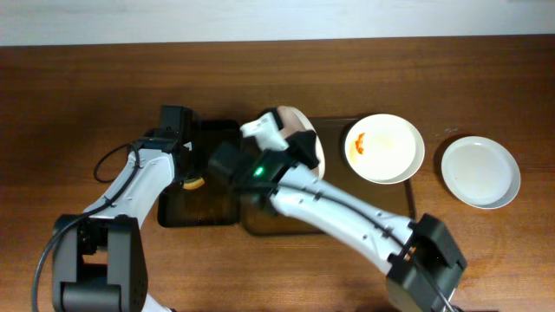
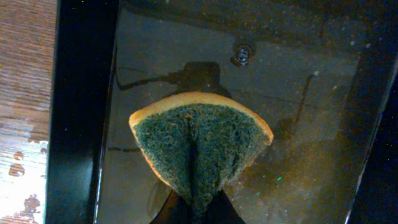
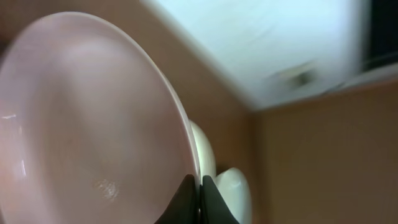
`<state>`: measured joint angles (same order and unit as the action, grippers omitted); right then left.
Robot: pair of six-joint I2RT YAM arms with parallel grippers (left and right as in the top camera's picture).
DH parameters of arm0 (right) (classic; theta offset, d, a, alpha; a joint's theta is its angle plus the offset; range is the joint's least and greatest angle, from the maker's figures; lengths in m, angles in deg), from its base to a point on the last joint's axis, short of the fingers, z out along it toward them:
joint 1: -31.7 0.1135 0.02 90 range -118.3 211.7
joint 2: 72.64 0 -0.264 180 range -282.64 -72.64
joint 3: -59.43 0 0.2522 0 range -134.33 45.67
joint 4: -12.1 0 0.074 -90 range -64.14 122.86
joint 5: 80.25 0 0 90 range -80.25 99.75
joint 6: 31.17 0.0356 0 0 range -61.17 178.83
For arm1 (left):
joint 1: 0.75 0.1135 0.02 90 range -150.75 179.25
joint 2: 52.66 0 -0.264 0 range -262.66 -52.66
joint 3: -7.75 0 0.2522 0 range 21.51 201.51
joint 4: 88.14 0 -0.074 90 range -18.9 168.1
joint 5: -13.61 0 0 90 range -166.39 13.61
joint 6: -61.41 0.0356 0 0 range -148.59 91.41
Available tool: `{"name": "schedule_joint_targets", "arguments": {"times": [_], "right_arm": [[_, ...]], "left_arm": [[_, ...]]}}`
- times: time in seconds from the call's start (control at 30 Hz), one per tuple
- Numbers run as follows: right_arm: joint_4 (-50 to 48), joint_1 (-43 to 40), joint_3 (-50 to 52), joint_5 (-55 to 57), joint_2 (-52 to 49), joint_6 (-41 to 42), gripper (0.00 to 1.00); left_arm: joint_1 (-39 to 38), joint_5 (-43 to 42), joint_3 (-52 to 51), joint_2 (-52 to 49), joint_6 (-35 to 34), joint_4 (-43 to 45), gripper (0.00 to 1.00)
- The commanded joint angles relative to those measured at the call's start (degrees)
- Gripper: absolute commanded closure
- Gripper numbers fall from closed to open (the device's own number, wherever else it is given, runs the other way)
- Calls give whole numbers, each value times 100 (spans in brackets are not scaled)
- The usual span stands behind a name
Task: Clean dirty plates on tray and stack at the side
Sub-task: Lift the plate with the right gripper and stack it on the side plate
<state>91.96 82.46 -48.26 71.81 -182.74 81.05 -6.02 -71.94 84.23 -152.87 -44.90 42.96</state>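
Observation:
My right gripper (image 3: 200, 186) is shut on the rim of a white plate (image 3: 93, 137) and holds it tilted on edge above the trays; in the overhead view the plate (image 1: 299, 130) shows behind the right wrist (image 1: 260, 169). My left gripper (image 2: 194, 208) is shut on a green and yellow sponge (image 2: 199, 140), folded and pressed down in the black tray (image 2: 81, 124). The sponge (image 1: 192, 182) peeks out beside the left arm in the overhead view. A dirty plate (image 1: 384, 147) with orange smears lies on the right tray. A clean white plate (image 1: 479, 171) lies on the table at the right.
Two dark trays sit side by side mid-table, the left one (image 1: 217, 217) and the right one (image 1: 408, 195). The left tray's floor is wet, with a small round shiny spot. The right arm crosses over the right tray.

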Motion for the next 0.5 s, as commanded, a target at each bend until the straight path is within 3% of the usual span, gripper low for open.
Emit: {"name": "schedule_joint_targets", "arguments": {"times": [0.0, 0.1, 0.2, 0.3, 0.4, 0.47], "right_arm": [[-227, -1274, -92, -3390, 144, 437, 96], [-485, -3469, -92, -6024, 660, 48, 96], [-227, -6030, -79, -6704, 721, -103, 96], [-181, -8362, 35, -6612, 715, -101, 96], [-245, -9567, 378, -6572, 643, -101, 96], [-745, -9777, 1008, -6596, 638, -96, 96]], "left_arm": [[9, -68, 11, 42, 9, 9, 99], [9, -68, 11, 39, 9, 11, 98], [9, -68, 11, 42, 7, 13, 97], [9, -197, 11, 39, 7, 39, 97], [9, -212, 11, 42, 7, 72, 94], [9, -212, 11, 42, 9, 107, 97]]}}
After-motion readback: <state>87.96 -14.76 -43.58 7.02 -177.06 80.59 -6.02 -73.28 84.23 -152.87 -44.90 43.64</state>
